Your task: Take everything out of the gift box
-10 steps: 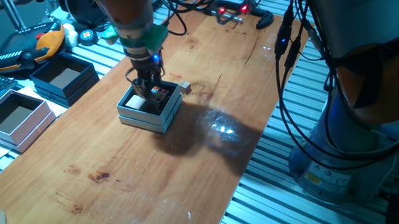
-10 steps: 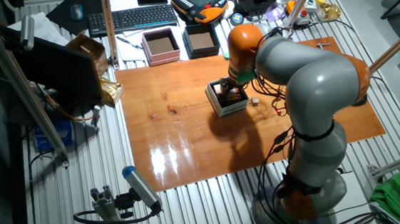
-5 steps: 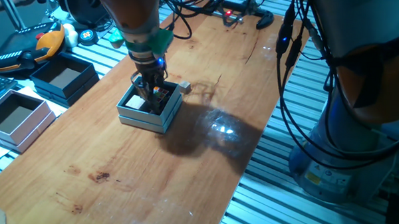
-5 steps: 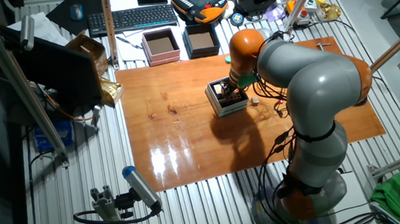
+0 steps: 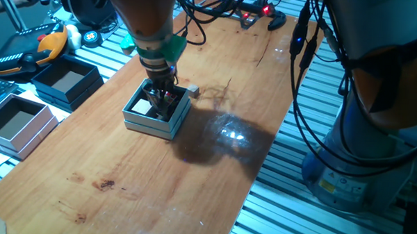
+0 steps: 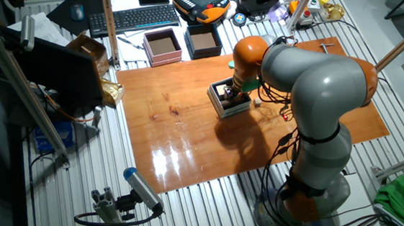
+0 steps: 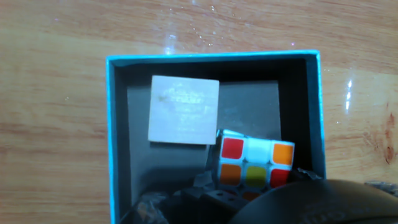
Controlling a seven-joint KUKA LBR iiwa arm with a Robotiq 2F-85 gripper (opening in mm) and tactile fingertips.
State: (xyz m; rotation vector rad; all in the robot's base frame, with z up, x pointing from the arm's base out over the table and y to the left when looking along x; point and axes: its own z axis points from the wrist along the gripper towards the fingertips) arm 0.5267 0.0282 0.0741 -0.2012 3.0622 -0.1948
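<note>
In the hand view, nearest to the camera, the dark body of the pincer (image 7: 249, 202) fills the lower edge at 6 o'clock. Its fingertips are hidden, so one cannot tell if the fingers are apart, together or clamped on something.

Just past it lies the puzzle cube (image 7: 255, 167), tilted, with red, white, orange and green squares on top; it sits in the 4 o'clock corner of the gift box (image 7: 112, 137). Beside it, toward 10 o'clock, the plain whitish cube (image 7: 183, 110) rests flat on the dark floor of the box, near the puzzle cube, but touching or not cannot be told.

In one fixed view the pincer (image 5: 160, 96) reaches down into the gift box (image 5: 153, 122), which stands on the wooden surface (image 5: 193, 172). A tiny pale grey block (image 5: 193, 91) lies on the surface just outside the box, at its 2 o'clock corner, so it seems to be out already. Farther away, at 9 o'clock, stand a dark navy box (image 5: 65, 81) and a larger white box (image 5: 17, 124).

The risks appear to be these: the puzzle cube is tilted and close to the box wall, so a finger may land on the wall or on a cube edge and the cube may slip. The light box may also be pushed or lifted together with the cube.
</note>
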